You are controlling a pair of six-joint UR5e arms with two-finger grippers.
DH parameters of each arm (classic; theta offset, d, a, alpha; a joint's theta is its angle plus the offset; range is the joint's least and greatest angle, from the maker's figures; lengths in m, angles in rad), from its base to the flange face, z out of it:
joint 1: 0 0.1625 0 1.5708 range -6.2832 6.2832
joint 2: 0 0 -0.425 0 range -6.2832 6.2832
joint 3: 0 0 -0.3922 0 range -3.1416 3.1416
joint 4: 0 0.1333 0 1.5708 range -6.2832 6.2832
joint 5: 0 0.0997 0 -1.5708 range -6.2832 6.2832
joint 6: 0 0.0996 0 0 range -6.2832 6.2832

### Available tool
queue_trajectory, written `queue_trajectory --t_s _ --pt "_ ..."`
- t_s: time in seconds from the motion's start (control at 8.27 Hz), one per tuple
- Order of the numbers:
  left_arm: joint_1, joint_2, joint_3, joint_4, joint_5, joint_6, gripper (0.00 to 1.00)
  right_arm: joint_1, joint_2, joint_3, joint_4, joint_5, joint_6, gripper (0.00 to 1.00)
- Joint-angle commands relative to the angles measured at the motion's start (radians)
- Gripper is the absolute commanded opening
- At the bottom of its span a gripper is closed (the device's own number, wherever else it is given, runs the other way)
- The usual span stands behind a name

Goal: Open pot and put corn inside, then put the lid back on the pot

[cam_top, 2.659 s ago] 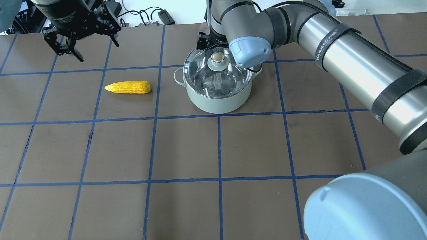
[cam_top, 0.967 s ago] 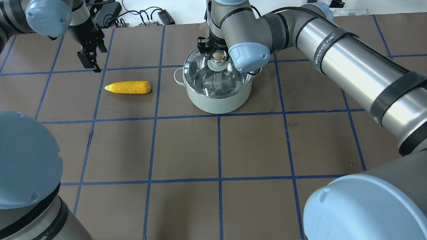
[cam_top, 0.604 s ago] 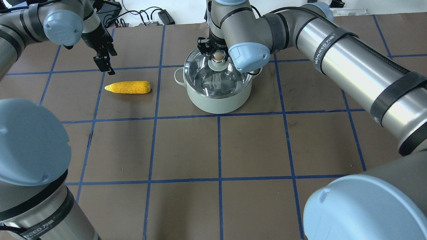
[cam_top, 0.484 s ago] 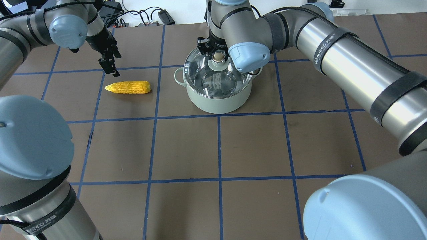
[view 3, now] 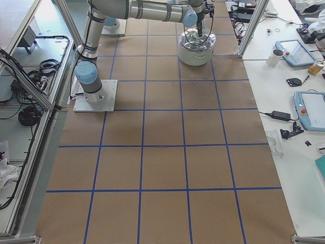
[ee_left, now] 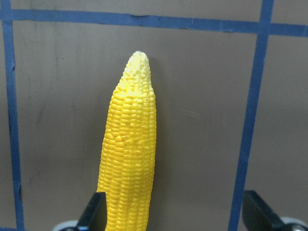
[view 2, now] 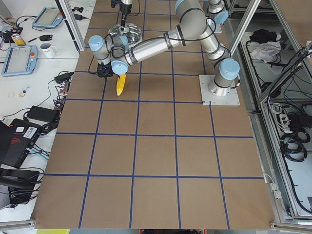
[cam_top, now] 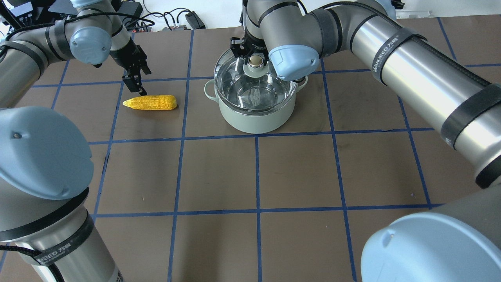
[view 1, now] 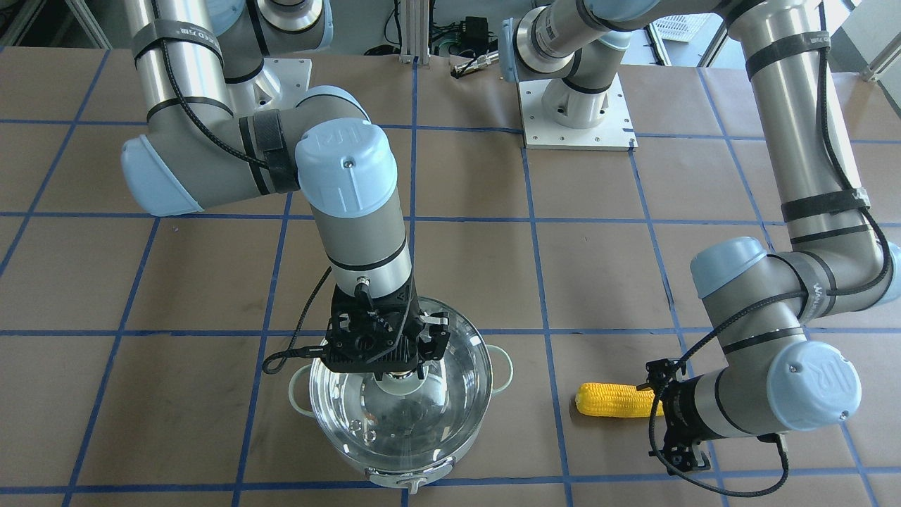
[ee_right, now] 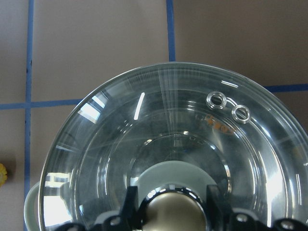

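The yellow corn [cam_top: 150,103] lies on the table left of the pot [cam_top: 254,117], pointed end to the left. My left gripper [cam_top: 137,87] is open and hangs low over the corn. In the left wrist view the corn [ee_left: 129,159] lies between the fingers [ee_left: 95,215], close to the left one. My right gripper [cam_top: 255,55] is shut on the beige knob [ee_right: 173,211] of the glass lid [cam_top: 238,84]. It holds the lid a little above the pot's rim. The lid's two vent rings [ee_right: 229,107] show in the right wrist view.
The table is brown paper with a blue tape grid [cam_top: 257,172]. Cables and power bricks [cam_top: 188,17] lie beyond the far edge. My arms' mounting plates [view 1: 576,116] sit at the table's near side. Tablets and a mug [view 3: 277,57] sit on a side bench.
My left arm has swung in from the far left and brought its open gripper down over the corn. My right gripper has raised the lid slightly off the pot.
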Motion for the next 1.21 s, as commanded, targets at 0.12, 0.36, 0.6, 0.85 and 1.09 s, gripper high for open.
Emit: queue_trajectory --t_s 0.12,0.36,0.6,0.85,1.09 --pt "-0.005 0.023 -0.104 0.006 0.011 0.062 1.00 -0.024 -0.111 0.011 0.050 -0.011 -0.065 0.23" --pt "-0.005 0.021 -0.110 0.007 0.014 0.065 1.00 -0.113 -0.258 0.030 0.244 0.016 -0.112 0.22" --pt "-0.007 0.012 -0.112 0.026 0.041 0.132 1.00 -0.190 -0.390 0.090 0.360 0.049 -0.174 0.22" --pt "-0.008 0.007 -0.112 0.039 0.048 0.142 0.84 -0.221 -0.447 0.097 0.458 0.038 -0.217 0.22" --pt "-0.015 0.006 -0.112 0.040 0.035 0.144 0.35 -0.227 -0.461 0.097 0.482 0.041 -0.226 0.22"
